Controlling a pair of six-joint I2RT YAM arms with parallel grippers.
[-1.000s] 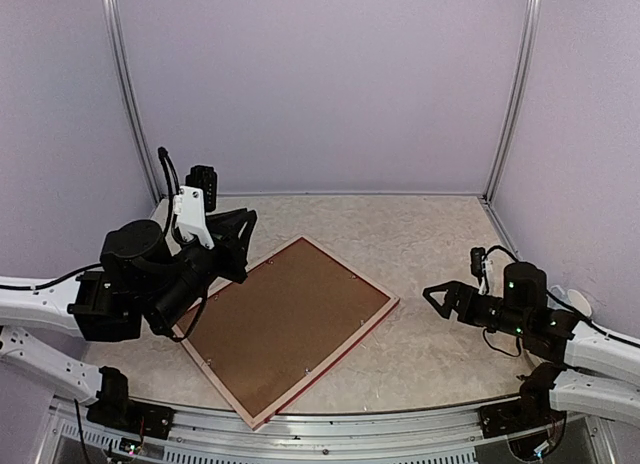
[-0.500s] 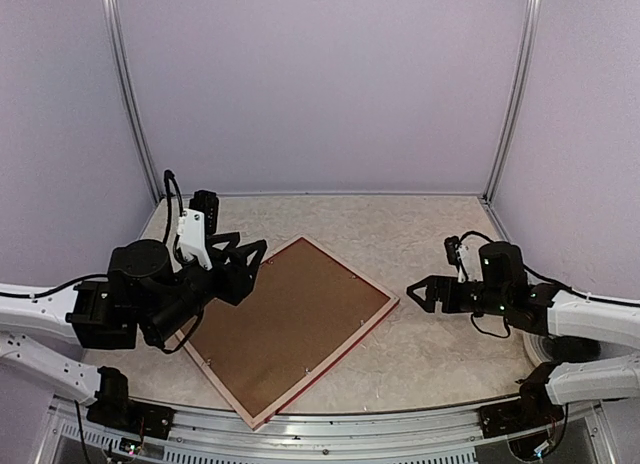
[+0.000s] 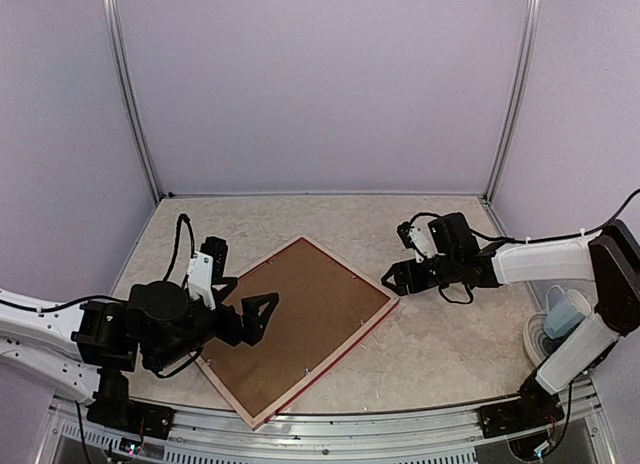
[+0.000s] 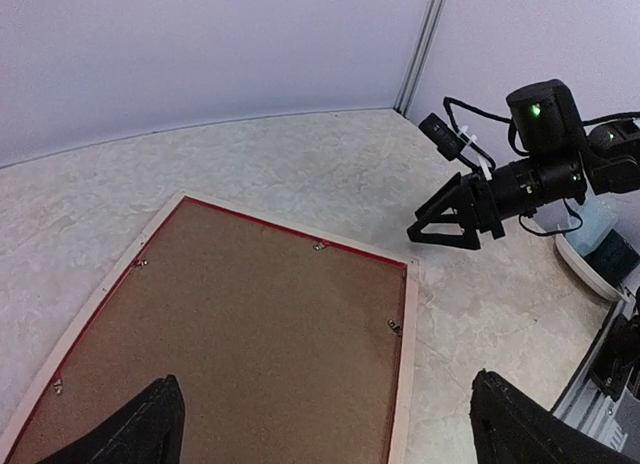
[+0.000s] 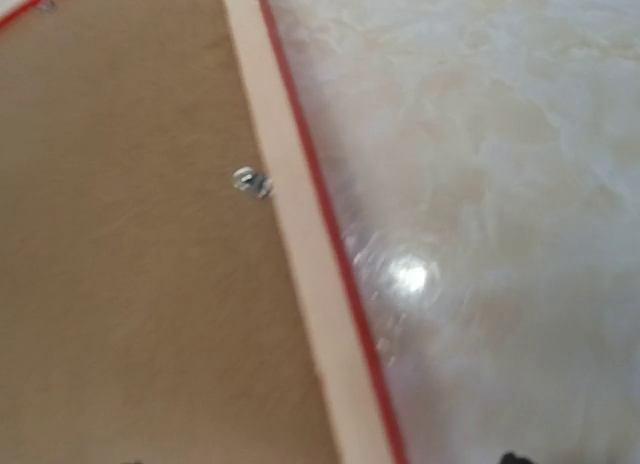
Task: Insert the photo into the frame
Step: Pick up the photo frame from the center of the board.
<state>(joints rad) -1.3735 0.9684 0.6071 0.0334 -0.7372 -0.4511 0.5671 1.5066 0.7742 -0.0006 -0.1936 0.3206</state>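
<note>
pale marbled tabletop [image 3: 440, 349] is filling the floor of a booth, with plain lilac walls [image 3: 320, 84] rising on three sides and metal posts [image 3: 512, 94] standing in the back corners. the frame [image 4: 403, 364] is lying flat on the table near the middle, turned at an angle so that one corner is pointing to the back and one toward the arms. it is resting face down: its pale wood back is facing up, a thin red line is showing along the edges, and the brown backing board [image 3: 320, 304] is sitting inside it, with small metal clips [image 4: 320, 246] sitting along the board's edge.

the left gripper [image 3: 266, 320] is hanging well above the left, near part of the board. its fingers [image 4: 140, 429] are standing wide apart and holding nothing, each one showing in a bottom corner of the left wrist view with bare board between them.

the right gripper [image 3: 392, 279] is reaching in from the right and sitting low, just beside the frame's right corner; whether it is touching the wood i cannot tell. its jaws are apart and gripping nothing. the right wrist view is blurred and is looking straight down on the frame's pale edge, one clip and the table next to it.

a pale blue object [image 3: 565, 312] is sitting in a white dish [image 3: 535, 339] at the far right, well apart from the frame.
</note>
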